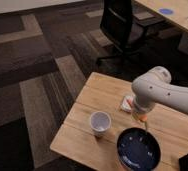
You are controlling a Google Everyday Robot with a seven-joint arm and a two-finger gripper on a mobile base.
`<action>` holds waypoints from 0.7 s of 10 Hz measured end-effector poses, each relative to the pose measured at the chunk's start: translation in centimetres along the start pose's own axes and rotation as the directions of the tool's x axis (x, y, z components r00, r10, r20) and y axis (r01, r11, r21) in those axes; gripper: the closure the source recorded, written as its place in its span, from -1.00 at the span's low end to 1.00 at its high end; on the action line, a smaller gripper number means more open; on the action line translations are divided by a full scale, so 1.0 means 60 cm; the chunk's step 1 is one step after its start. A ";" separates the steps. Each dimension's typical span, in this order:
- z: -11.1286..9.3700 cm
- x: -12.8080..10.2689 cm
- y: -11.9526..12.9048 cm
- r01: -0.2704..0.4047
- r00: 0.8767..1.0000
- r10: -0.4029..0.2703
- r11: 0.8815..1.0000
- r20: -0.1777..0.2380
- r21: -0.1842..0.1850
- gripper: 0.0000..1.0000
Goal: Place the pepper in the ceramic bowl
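Pepper (145, 120) hanging under our claw (143, 118), just past the far rim of the blue bowl (138, 148).

We carry it point-down, its thin tip showing beside the rim, which suits a straight drop; we judge the bowl's open middle sits a little nearer the table's (87, 115) front edge than the pepper does. Our white arm (162, 92) hides the fingers, so we cannot tell how wide they stand, only that the pepper hangs there off the table. A white cup (100, 122) stands apart to one side, and a pale block (127, 103) lies behind the arm.
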 end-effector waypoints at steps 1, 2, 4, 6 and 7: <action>0.000 -0.001 0.001 0.001 1.000 -0.001 1.000 0.000 0.000 1.00; 0.002 0.003 0.001 0.004 1.000 -0.004 1.000 -0.006 0.009 1.00; -0.002 0.020 0.017 0.009 1.000 -0.008 0.999 -0.029 0.038 1.00; -0.020 0.039 0.043 0.004 0.999 -0.002 0.998 -0.034 0.059 1.00; -0.023 0.065 0.048 -0.021 0.999 0.024 0.997 -0.045 0.071 1.00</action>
